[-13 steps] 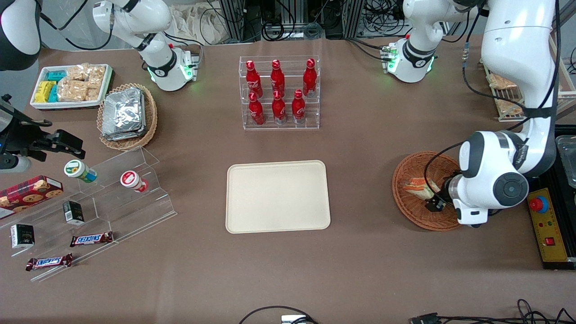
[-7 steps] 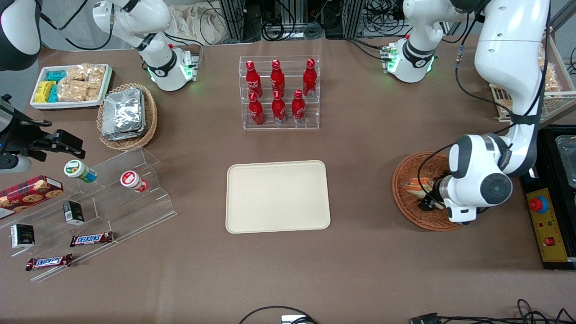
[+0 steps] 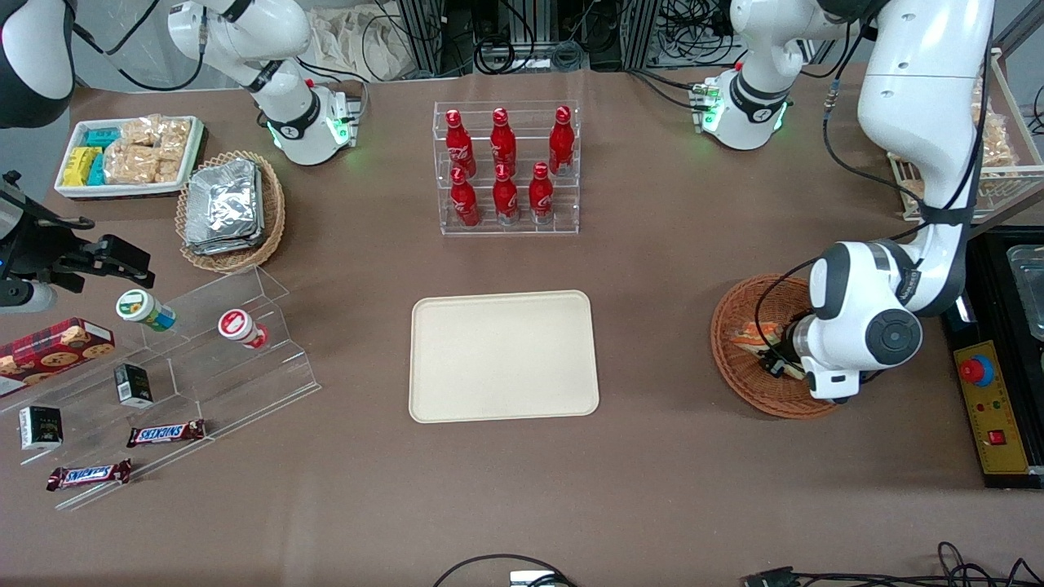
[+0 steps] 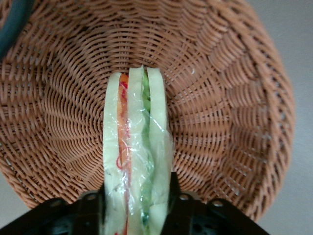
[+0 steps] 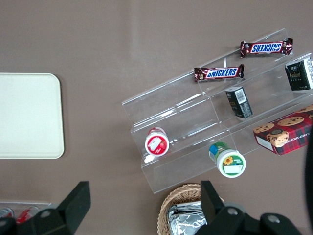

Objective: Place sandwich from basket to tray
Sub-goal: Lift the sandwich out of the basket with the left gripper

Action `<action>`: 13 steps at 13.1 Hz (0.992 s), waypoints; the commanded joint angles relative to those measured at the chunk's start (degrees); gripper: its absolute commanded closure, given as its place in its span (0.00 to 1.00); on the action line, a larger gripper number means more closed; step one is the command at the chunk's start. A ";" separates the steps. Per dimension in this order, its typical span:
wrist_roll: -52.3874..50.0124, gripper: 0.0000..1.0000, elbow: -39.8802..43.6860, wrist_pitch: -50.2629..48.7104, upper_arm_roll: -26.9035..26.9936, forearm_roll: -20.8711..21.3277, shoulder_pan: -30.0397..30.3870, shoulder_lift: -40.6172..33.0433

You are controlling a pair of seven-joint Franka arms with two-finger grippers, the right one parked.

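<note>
With its black fingers (image 4: pixel 93 208) pressed against both bread sides, the left arm's gripper (image 4: pixel 134 213) clamps the plastic-wrapped triangular white-bread sandwich (image 4: pixel 137 161) with orange-red and green filling, low inside the round reddish-brown woven wicker basket (image 3: pixel 738 371). Whether the sandwich touches the basket floor is unclear. Flat rectangular cream-beige plastic tray (image 3: pixel 503 356) sits bare, well apart in the middle of the brown table (image 3: pixel 652 473).

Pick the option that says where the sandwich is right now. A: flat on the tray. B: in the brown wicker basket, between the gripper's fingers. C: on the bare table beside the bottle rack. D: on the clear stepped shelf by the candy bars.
B: the wrist view shows the sandwich in the basket, with the gripper fingers on either side; the tray holds nothing.
</note>
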 commanded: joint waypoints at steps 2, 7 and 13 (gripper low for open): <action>8.24 0.80 3.41 -8.21 -1.09 0.47 -1.06 -5.51; 35.38 0.81 11.33 -18.09 -2.75 1.70 -1.41 -7.10; 44.84 0.82 21.34 -18.09 -6.10 1.70 -7.72 -2.28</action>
